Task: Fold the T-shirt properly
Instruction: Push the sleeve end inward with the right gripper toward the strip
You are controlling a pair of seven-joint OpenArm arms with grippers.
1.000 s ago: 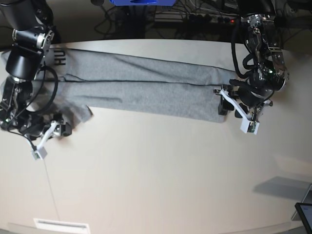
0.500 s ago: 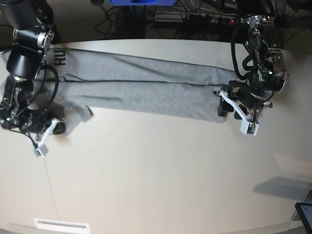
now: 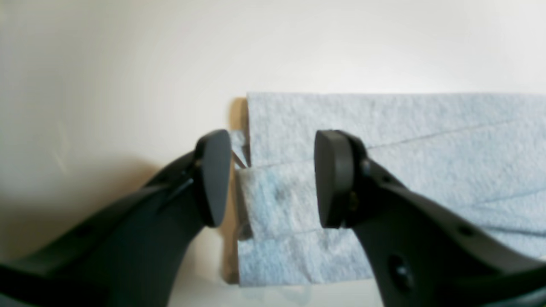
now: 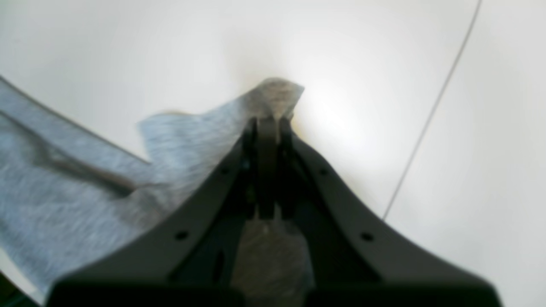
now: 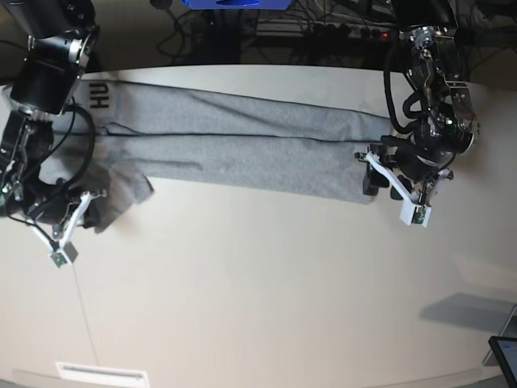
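Note:
The heather-grey T-shirt [image 5: 234, 153] lies as a long band across the table, with black lettering [image 5: 99, 95] showing at its left end. My right gripper [image 5: 90, 215] is at the shirt's lower left and is shut on a sleeve corner. In the right wrist view the fabric [image 4: 85, 192] peaks just past the right gripper [image 4: 267, 124]. My left gripper [image 5: 370, 173] is at the shirt's right end. Its pads [image 3: 213, 177] stand apart above the layered edge of the shirt [image 3: 384, 128], and the left gripper [image 3: 273, 179] is open.
The pale table [image 5: 266, 283] stretches toward the near edge, where a white label [image 5: 101, 373] sits. A thin dark line [image 5: 85, 315] runs across the tabletop at left. A dark screen corner [image 5: 506, 356] is at the bottom right. Cables and a blue object [image 5: 234, 3] lie behind the table.
The right gripper has shut on the sleeve corner and risen slightly. The left gripper has stayed open at the shirt's right end.

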